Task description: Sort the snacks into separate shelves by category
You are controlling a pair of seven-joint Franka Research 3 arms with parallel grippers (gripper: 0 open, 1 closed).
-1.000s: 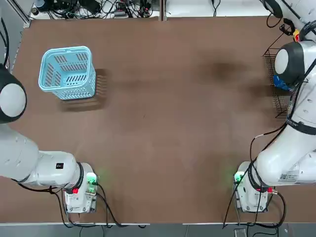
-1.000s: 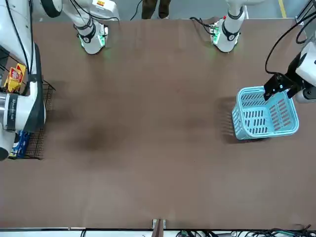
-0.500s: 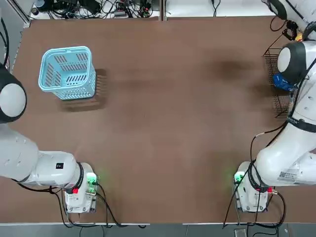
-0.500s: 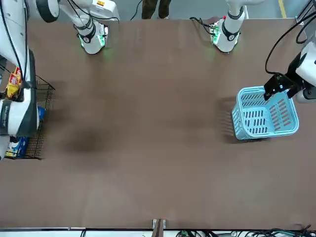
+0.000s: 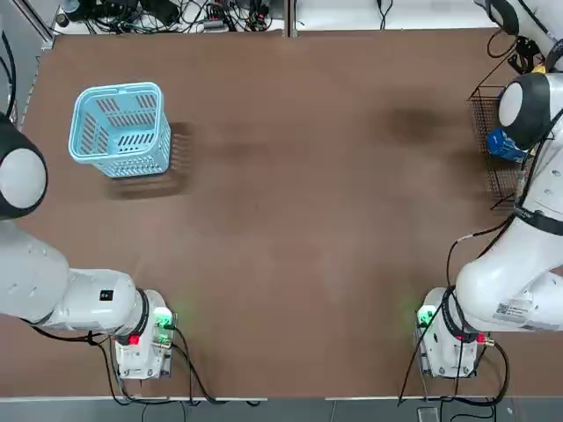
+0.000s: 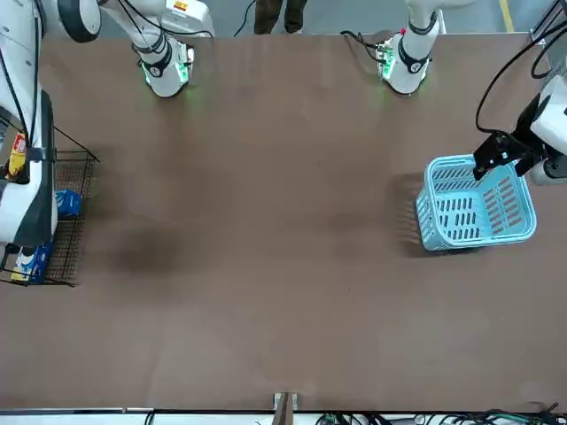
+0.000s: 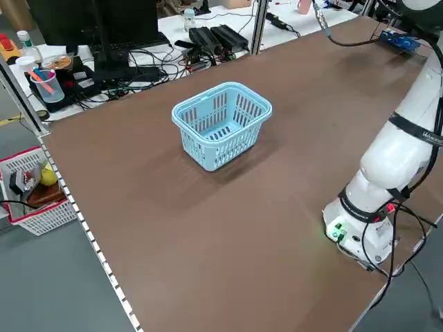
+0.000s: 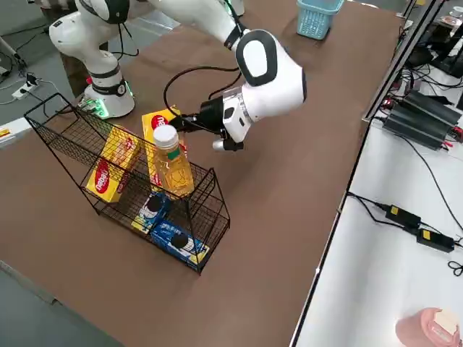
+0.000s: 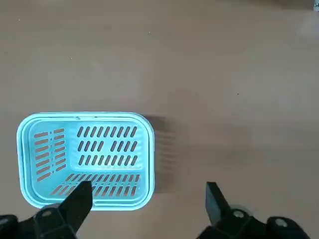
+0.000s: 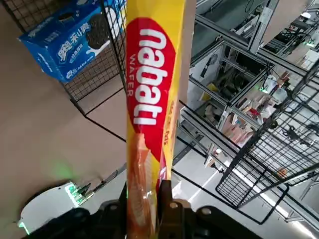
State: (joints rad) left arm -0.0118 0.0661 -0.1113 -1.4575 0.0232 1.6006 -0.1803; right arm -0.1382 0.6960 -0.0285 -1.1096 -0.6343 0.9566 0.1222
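Yellow wafer packet held at the wire rack

The right pincer (image 10: pixel 149 209) grips a yellow packet (image 10: pixel 149 99) beside the black rack (image 8: pixel 123 181), which holds blue packets (image 8: pixel 177 242) low down. The left pincer (image 9: pixel 144 204) hangs open above the blue basket (image 9: pixel 84 159).

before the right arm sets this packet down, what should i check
1. Grip: the right hand is shut on the yellow wafer packet. Ok.
2. Matching shelf: a second yellow packet already lies in the wire rack, on the lower tier. Ok.
3. Categories apart: the blue packets lie on the lower tier too, but not among the yellow ones. Ok.
4. Clearance: a bottle stands right beside the held packet. Cannot tell if there is room.
5. Other arm: the left hand is open above the blue basket, far from the rack. Ok.
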